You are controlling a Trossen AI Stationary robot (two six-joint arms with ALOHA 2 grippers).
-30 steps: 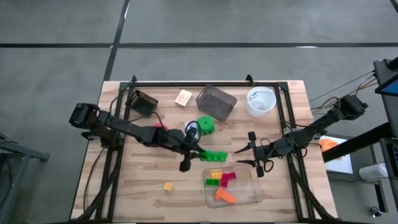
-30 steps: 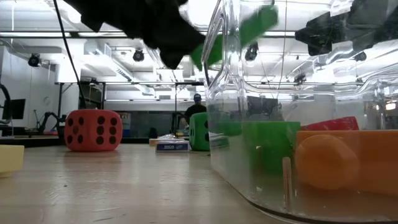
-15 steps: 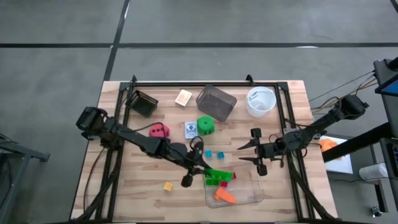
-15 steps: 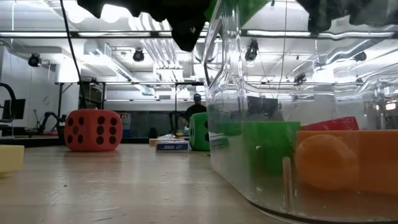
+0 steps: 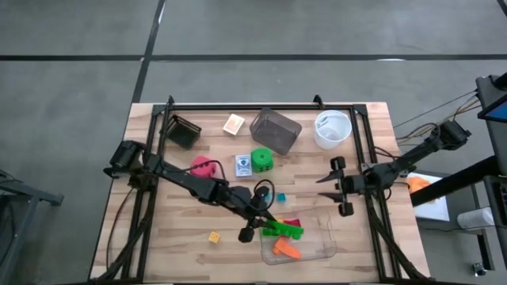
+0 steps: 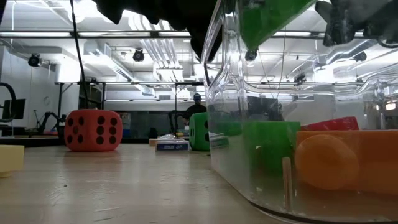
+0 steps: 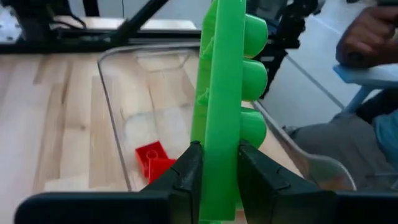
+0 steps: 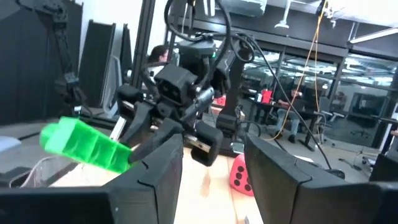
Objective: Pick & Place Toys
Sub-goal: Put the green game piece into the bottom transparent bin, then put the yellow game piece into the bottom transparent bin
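The left gripper is clamped on a long green brick, its two fingers squeezing the brick's studded and open sides, and it hangs over the 9 o'clock rim of the clear tray, which sits at about 5 o'clock on the table. The brick reaches in over the tray. Inside the tray lie an orange brick toward 7 o'clock and a pink-red brick near 11 o'clock.

The right gripper waits with its fingers spread apart above the table at 3 o'clock, just past the tray's 1 o'clock corner.

Around the table: a teal brick lies at centre, near the left arm. The green die and the white-blue card pack sit side by side just toward 12 o'clock from centre, and the pink-red die is toward 9 o'clock, partly under the left arm. A small yellow brick lies at 7 o'clock. Along the far edge stand a tan block, a tilted grey bin, a white bowl at 1 o'clock and a dark box at 11 o'clock.

The left wrist view shows the brick's three round studs and a red brick on the tray floor below it. The low view shows green, red and orange pieces pressed against the tray wall, and a person standing far back in the room.
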